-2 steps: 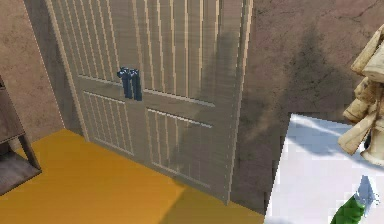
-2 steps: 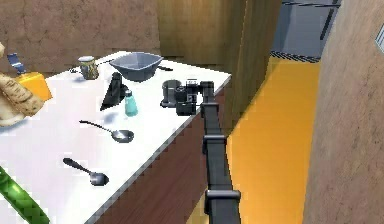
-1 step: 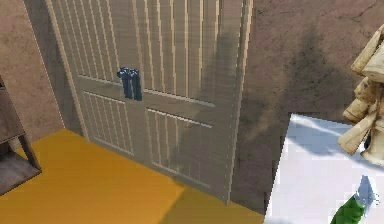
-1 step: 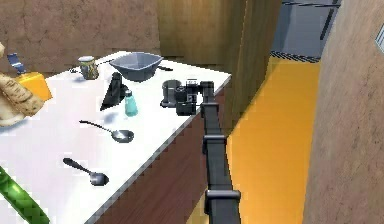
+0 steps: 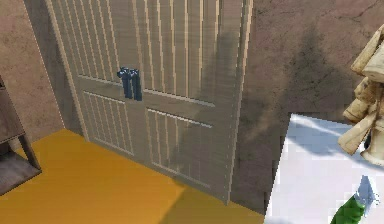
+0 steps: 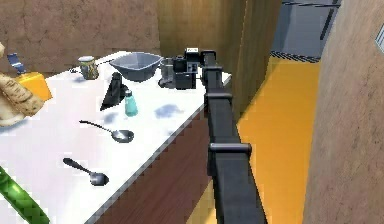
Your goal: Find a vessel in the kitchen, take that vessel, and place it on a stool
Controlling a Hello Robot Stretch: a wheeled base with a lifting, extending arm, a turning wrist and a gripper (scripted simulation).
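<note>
A grey bowl (image 6: pixel 135 65) stands on the white countertop (image 6: pixel 60 140) near its far end. The dark arm bar (image 6: pixel 225 140) rises along the counter's edge. At its far end the gripper (image 6: pixel 168 72) sits just right of the bowl, level with the rim. Whether it touches the bowl or holds anything I cannot tell. A small cup (image 6: pixel 88 67) stands left of the bowl.
On the counter lie two ladles (image 6: pixel 112 130) (image 6: pixel 88 172), a dark cone (image 6: pixel 113 92), a small blue bottle (image 6: pixel 129 101), an orange block (image 6: pixel 35 85) and a green bottle (image 6: pixel 15 195). Orange floor (image 6: pixel 275 95) runs toward a fridge (image 6: pixel 310 25). Ahead is a panelled double door (image 5: pixel 150 90).
</note>
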